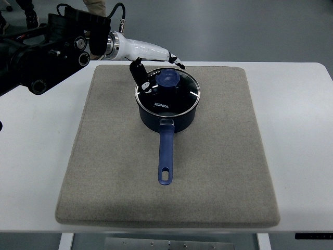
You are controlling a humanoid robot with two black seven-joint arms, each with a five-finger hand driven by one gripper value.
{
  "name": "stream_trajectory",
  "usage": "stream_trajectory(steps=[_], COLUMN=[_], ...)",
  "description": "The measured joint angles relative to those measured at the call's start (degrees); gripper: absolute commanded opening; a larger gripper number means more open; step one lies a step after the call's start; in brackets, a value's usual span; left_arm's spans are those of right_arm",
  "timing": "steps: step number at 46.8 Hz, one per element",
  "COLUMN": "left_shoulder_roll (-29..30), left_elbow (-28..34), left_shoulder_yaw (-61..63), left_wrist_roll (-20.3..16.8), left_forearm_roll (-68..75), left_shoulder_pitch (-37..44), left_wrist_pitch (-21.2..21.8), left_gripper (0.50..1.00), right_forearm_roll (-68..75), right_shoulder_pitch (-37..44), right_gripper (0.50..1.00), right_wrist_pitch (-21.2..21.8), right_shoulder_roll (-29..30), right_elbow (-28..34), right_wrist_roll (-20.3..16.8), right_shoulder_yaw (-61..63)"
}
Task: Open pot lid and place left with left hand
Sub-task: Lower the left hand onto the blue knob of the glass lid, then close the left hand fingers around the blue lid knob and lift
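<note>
Blue pot [167,112], glass lid [167,89] on, KONKA-marked.

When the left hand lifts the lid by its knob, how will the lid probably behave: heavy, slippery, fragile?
The lid looks like glass with a metal rim, so it is probably rigid, fairly heavy and breakable if dropped. Its blue knob is round and smooth, so the left hand, open beside it, may slip. The lid sits flat on the pot and should lift straight.

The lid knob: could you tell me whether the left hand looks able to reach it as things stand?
Probably yes. The left hand is open right beside the knob, at the lid's far-left edge, and nothing lies between them. It does not yet grip the knob.
</note>
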Motion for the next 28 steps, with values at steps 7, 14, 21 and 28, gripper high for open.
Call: stream_trajectory(steps=[7,14,21,28], left_shoulder_roll=[-1.63,-2.11,-2.24,-2.21], left_elbow=[1.24,1.61,1.61,1.59], left_shoulder_yaw=[0.67,0.84,0.86,0.86], left_wrist_roll=[0.13,0.17,0.17,0.14], left_forearm_roll=[1.78,4.46,4.52,4.48], left_shoulder_pitch=[-0.24,-0.28,-0.52,-1.01], left_wrist_pitch=[0.0,0.0,0.0,-0.01], left_gripper=[0.99,0.984,0.956,0.889], right_forearm_roll=[0.0,0.0,0.0,0.0], right_shoulder_pitch=[-0.01,-0.01,0.0,0.0], right_gripper=[0.917,0.917,0.917,0.917], right_wrist_pitch=[0.01,0.01,0.02,0.02], right_shoulder_roll=[0.0,0.0,0.0,0.0], right_elbow=[0.02,0.02,0.01,0.0], right_wrist_roll=[-0.02,0.01,0.01,0.01], right_shoulder_yaw=[0.0,0.0,0.0,0.0])
